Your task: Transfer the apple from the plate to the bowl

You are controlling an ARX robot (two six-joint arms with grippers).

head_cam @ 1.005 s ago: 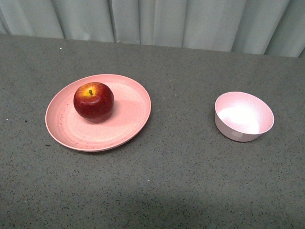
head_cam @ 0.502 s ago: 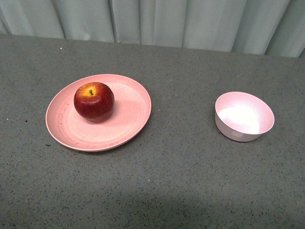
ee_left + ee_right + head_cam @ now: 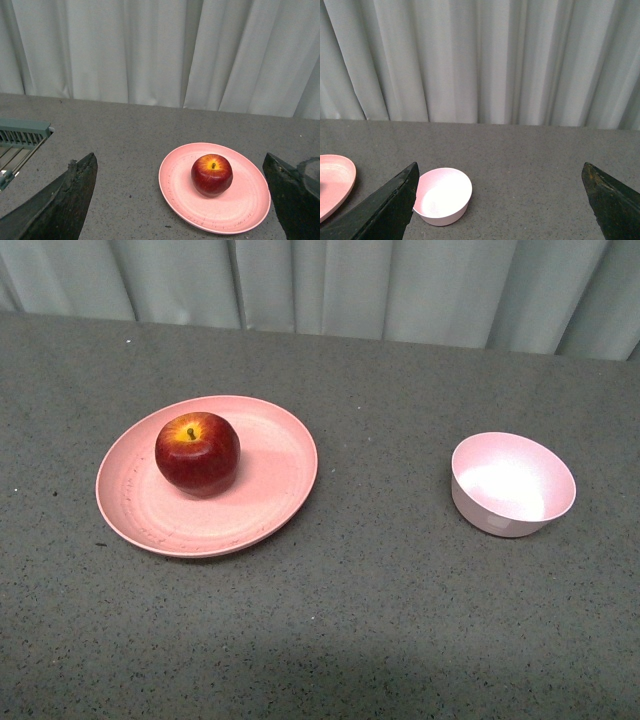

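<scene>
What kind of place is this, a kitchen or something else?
Probably a staged robot test bench, not a kitchen: a bare grey speckled tabletop, a plain pale curtain hung behind it as a backdrop, and only a pink plate holding an apple, an empty bowl and a grey-green slotted rack set out.

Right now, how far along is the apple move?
Nothing is done: the apple sits on the plate and the bowl is empty. Nothing is in hand either; the left gripper and right gripper are both open and away from the apple. Left to do: grasp, carry, and release into the bowl.
</scene>
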